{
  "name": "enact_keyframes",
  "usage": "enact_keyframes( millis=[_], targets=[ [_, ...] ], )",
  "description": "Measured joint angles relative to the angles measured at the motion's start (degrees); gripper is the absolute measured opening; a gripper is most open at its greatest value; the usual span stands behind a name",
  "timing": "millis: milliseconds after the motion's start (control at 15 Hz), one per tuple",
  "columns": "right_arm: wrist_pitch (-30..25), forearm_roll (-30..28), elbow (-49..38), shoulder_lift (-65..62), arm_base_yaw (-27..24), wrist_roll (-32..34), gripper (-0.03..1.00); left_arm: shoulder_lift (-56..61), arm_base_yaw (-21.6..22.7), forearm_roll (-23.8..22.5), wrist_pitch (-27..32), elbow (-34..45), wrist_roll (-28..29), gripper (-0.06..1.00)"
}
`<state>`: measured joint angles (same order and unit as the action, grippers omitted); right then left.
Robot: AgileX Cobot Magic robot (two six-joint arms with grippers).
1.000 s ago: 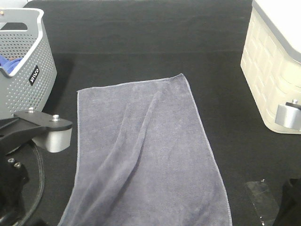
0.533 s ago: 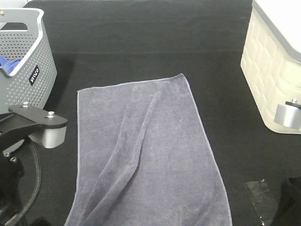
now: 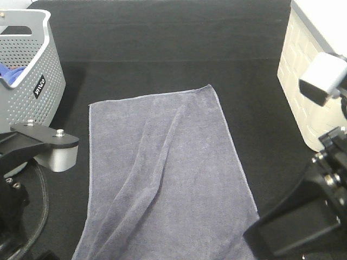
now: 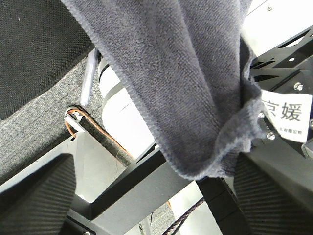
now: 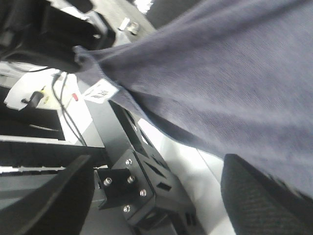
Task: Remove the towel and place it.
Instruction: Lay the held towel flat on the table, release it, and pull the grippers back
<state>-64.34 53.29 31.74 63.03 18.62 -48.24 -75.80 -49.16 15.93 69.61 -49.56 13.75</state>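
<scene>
The slate-grey towel (image 3: 168, 173) lies spread flat on the black table (image 3: 162, 38), with its near end running over the front edge. In the left wrist view one corner of the towel (image 4: 195, 98) hangs down between the two dark fingers of my left gripper (image 4: 151, 186), which stands open around it. In the right wrist view my right gripper (image 5: 156, 171) is open just below the towel's hanging edge (image 5: 220, 88), its fingers wide apart. The right arm (image 3: 303, 216) covers the towel's near right corner in the high view.
A grey perforated basket (image 3: 32, 70) with a bright blue cloth (image 3: 6, 73) inside stands at the far left. A cream crate (image 3: 309, 81) stands at the far right. My left arm (image 3: 43, 143) sits low at the left, by the basket.
The right arm has swung up into the lower right of the high view, over the towel's near right corner. The left arm drew back slightly to the left. The towel stays spread.
</scene>
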Motion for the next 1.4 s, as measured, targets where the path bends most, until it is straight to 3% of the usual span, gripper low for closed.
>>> enact_keyframes(
  millis=[67, 400, 600, 867, 1067, 1400],
  targets=[
    [0.0, 0.0, 0.0, 0.0, 0.0, 0.0, 0.69, 0.0, 0.0, 0.0, 0.0, 0.0, 0.0, 0.83],
    [4.0, 14.0, -7.6, 0.0, 0.0, -22.6, 0.69, 0.0, 0.0, 0.1, -3.8, 0.0, 0.0, 0.83],
    [5.3, 18.7, -8.7, 0.0, 0.1, -29.4, 0.66, 0.0, 0.0, 0.2, -9.0, 0.0, 0.0, 0.78],
    [11.8, 19.8, -8.7, 0.0, 0.1, -28.8, 0.65, 0.0, 0.0, 0.4, -18.2, 0.0, 0.0, 0.76],
    [16.1, 19.8, -8.7, 0.2, 0.1, -26.4, 0.64, 0.0, 0.0, -0.9, -21.7, 0.0, 0.0, 0.76],
    [20.3, 21.5, -8.7, 11.2, 0.1, -24.9, 0.45, 0.0, 0.0, -3.0, -23.6, 0.0, 0.0, 0.76]
  ],
)
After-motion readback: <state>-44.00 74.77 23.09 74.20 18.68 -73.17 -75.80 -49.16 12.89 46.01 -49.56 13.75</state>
